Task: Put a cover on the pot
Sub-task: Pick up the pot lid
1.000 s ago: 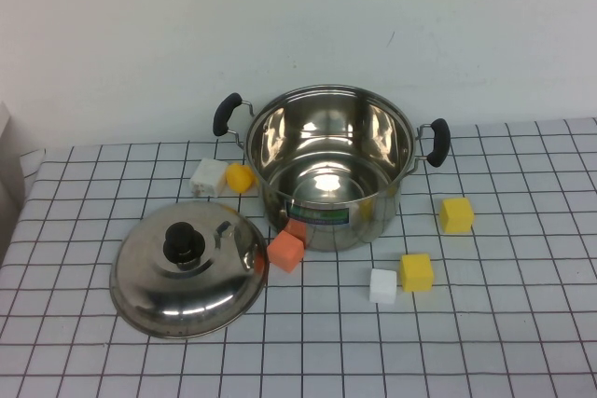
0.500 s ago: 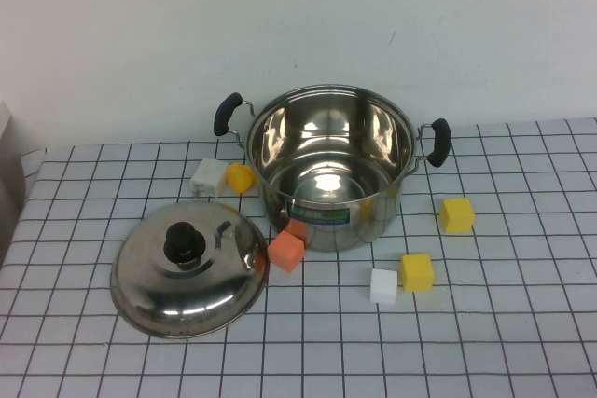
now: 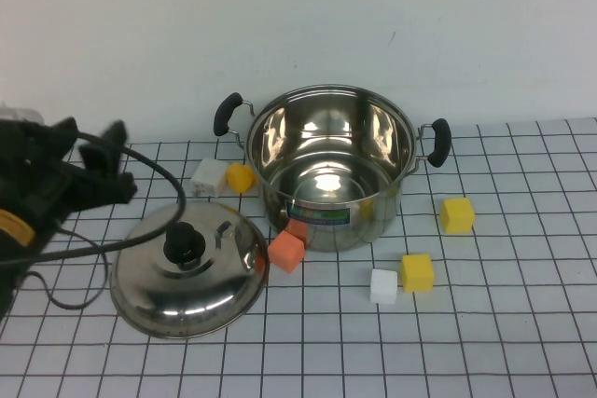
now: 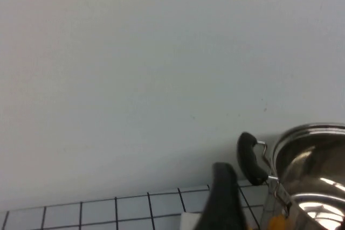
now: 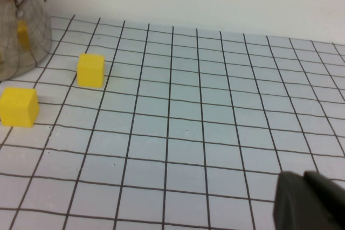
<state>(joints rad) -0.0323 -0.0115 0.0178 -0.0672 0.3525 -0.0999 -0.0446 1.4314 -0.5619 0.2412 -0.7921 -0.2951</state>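
Observation:
The shiny steel pot with two black side handles stands open at the back middle of the checked table. It also shows in the left wrist view and at the edge of the right wrist view. The domed steel lid with a black knob lies on the table left of the pot. My left gripper is open and hovers just left of and behind the lid, one finger showing. My right gripper is shut and empty, low over the table right of the pot.
Foam cubes lie around the pot: white and yellow behind the lid, orange beside the lid's rim, white and yellow in front, yellow to the right. The left arm's cable drapes near the lid.
My left arm has come into the high view from the left and now reaches toward the lid. The pot, lid and cubes have not moved.

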